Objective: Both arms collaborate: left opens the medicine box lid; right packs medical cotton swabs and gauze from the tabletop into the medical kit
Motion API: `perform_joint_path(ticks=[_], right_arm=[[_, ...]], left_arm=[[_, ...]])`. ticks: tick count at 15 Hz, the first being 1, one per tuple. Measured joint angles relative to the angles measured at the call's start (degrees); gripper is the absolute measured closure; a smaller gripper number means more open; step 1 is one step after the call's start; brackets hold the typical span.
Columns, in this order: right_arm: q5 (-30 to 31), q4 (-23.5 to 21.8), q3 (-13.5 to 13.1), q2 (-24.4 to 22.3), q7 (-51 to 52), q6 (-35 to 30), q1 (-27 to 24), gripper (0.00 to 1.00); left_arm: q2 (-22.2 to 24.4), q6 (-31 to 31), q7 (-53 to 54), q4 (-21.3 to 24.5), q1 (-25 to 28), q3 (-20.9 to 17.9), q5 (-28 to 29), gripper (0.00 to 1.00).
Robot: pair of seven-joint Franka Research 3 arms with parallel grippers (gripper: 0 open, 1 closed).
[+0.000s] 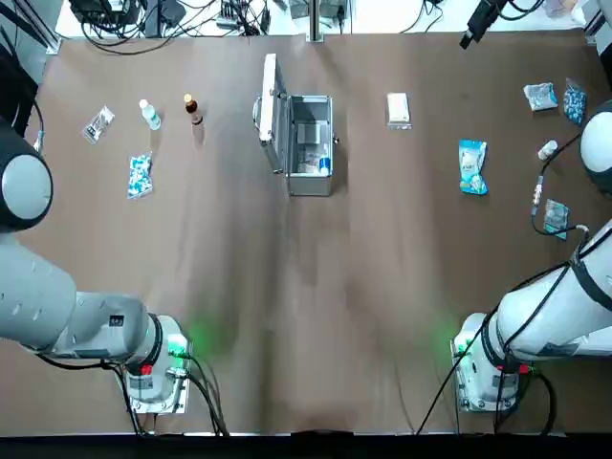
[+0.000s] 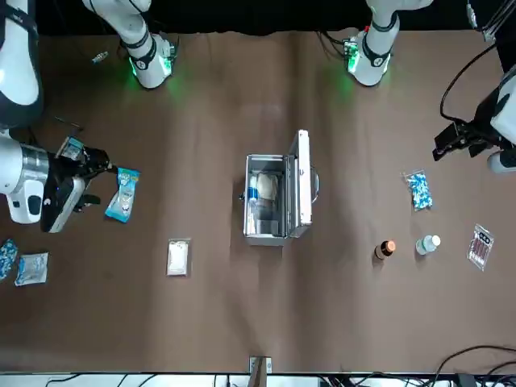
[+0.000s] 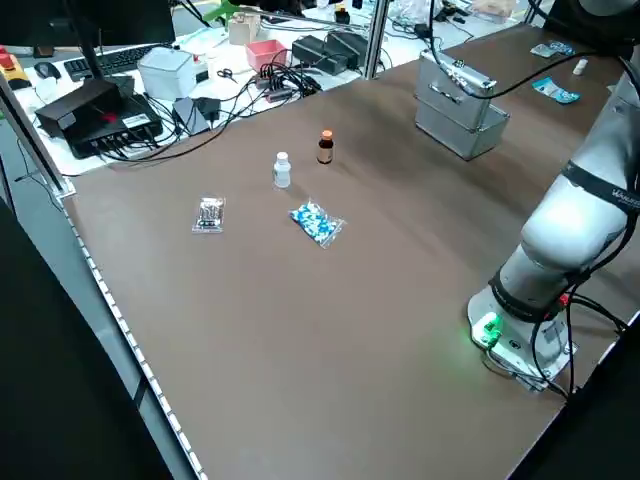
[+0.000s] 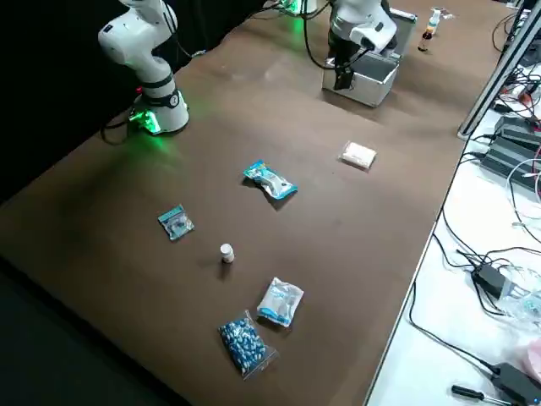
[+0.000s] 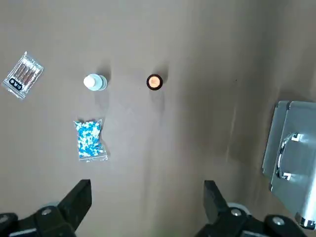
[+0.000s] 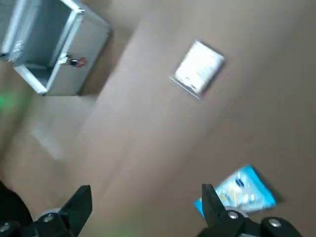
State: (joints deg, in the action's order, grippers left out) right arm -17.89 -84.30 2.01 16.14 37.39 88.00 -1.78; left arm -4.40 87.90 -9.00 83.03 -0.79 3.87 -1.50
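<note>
The silver medicine box point(image 1: 308, 145) stands mid-table with its lid point(image 1: 271, 113) upright and open. A white bundle and something blue lie inside point(image 2: 264, 189). A flat white gauze packet point(image 1: 398, 110) lies to the box's right, with a blue-and-white packet point(image 1: 472, 166) beyond it. A clear packet of thin sticks that look like cotton swabs point(image 5: 22, 76) lies far left. My right gripper point(image 6: 145, 202) hangs open and empty high above the blue-and-white packet point(image 6: 237, 192). My left gripper point(image 5: 146, 197) is open and empty high over the table's left side.
On the left stand a white bottle point(image 1: 150, 115) and a brown bottle point(image 1: 193, 108), beside a bag of blue pills point(image 1: 140, 175). At the right edge lie two blue bags point(image 1: 540, 96), a small white bottle point(image 1: 547, 149) and a packet point(image 1: 556, 215). Cables lie beyond the far edge.
</note>
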Motion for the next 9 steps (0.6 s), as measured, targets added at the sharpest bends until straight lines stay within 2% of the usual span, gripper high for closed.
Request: perform_joint_path(ticks=[5, 6, 9], right_arm=[[5.04, -0.07, -0.15, 0.78, -10.89, 0.18, -1.17, 0.02], [6.16, -0.56, -0.16, 2.04, -17.91, 0.17, -1.64, 0.02], [6.93, -3.68, -0.22, 4.50, -25.60, 1.88, -2.73, 0.02]], left_arm=[[0.00, 0.00, 0.18, 0.03, -0.14, 0.34, 0.00, 0.00], [0.00, 0.00, 0.22, 0.09, -0.19, 0.36, 0.00, 0.00], [-0.01, 0.00, 0.30, 0.29, -0.32, 0.37, 0.00, 0.00]])
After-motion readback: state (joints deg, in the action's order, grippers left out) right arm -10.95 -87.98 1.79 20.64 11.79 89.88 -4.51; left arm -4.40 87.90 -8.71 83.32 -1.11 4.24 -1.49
